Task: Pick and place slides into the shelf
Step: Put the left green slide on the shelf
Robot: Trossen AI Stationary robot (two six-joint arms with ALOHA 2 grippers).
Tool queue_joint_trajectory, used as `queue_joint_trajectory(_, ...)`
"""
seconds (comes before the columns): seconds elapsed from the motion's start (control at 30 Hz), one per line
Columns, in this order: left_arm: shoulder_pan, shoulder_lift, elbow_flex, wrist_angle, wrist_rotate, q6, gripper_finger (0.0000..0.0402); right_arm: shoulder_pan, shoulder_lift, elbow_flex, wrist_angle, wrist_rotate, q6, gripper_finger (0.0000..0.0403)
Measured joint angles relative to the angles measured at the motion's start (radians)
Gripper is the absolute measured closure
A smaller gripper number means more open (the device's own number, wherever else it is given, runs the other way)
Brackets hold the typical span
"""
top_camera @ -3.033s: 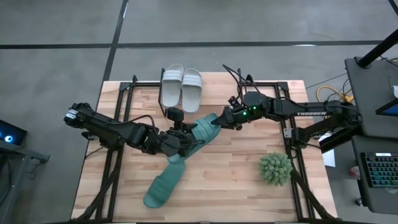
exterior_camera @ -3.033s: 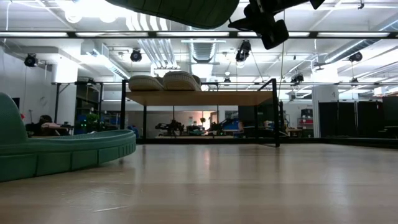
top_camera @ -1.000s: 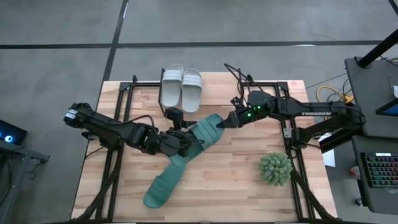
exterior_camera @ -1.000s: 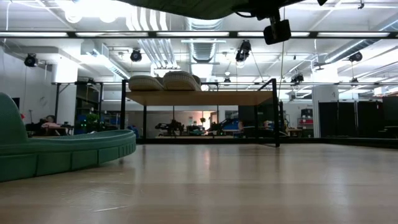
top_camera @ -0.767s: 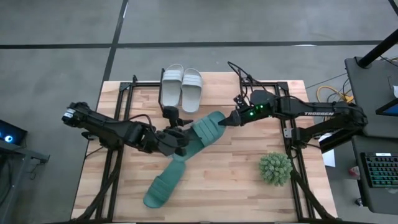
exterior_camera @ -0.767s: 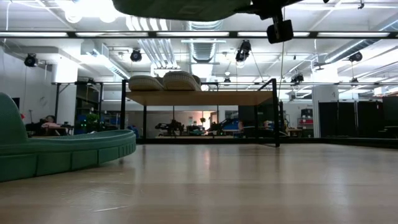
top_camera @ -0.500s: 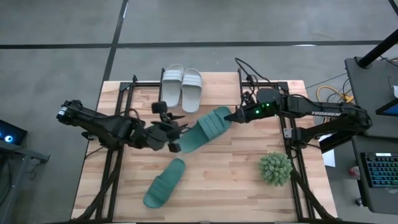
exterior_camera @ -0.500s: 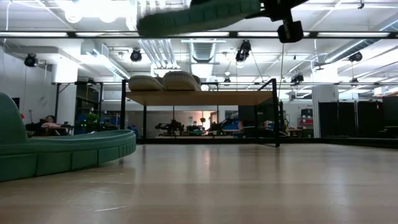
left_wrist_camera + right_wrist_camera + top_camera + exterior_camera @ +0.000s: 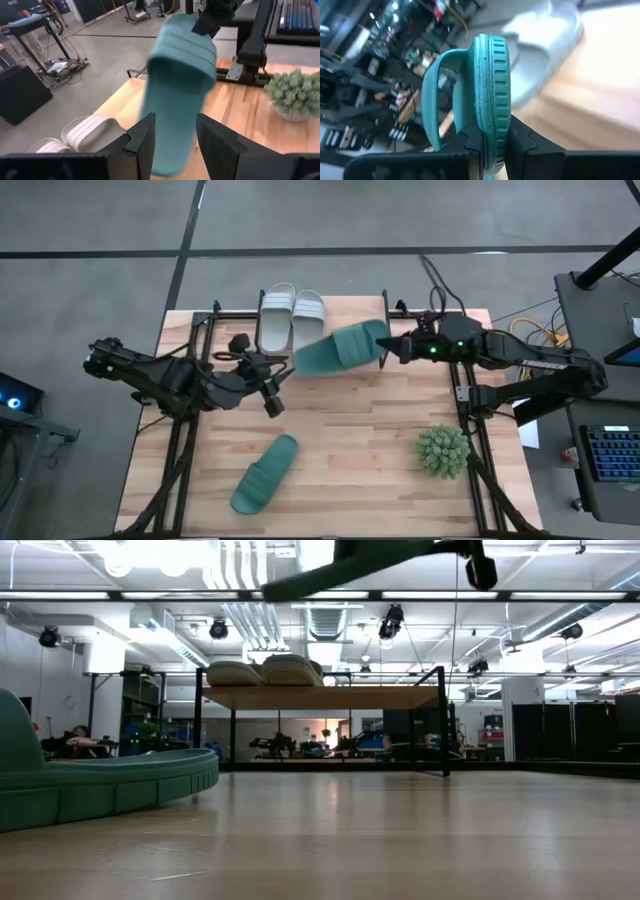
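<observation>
R gripper (image 9: 385, 350) is clamped on the toe edge of a teal slide (image 9: 340, 347), held in the air just beside the shelf (image 9: 282, 340), likely so it can be set next to the grey-white pair (image 9: 292, 316) on the shelf top. L gripper (image 9: 270, 385), fingers apart and empty, sits near the shelf's front. Vs. 1 s ago: L has released the slide and backed off; R has carried it toward the shelf. Second teal slide (image 9: 264, 474) lies on the table, well in front of the shelf.

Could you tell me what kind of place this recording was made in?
Probably an open-plan robotics lab or workshop: exposed ceiling ducts and strip lights overhead, a bare concrete floor around the wooden table, and a desk with a keyboard beside it.
</observation>
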Motion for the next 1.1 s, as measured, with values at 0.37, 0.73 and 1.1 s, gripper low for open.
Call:
queue_joint_trajectory(0.37,0.019,0.012,-0.028,0.133,-0.073,-0.114,0.0275,0.130,-0.062,0.000,0.034,0.434,-0.155,0.0371)
queue_joint_trajectory(0.73,0.093,0.015,-0.169,0.554,0.124,-0.130,0.0275,0.264,-0.053,-0.006,0.042,0.726,-0.246,0.0371)
queue_joint_trajectory(1.1,0.223,0.026,-0.331,1.043,0.593,-0.162,0.0275,0.303,-0.056,-0.006,0.055,0.767,-0.339,0.0371)
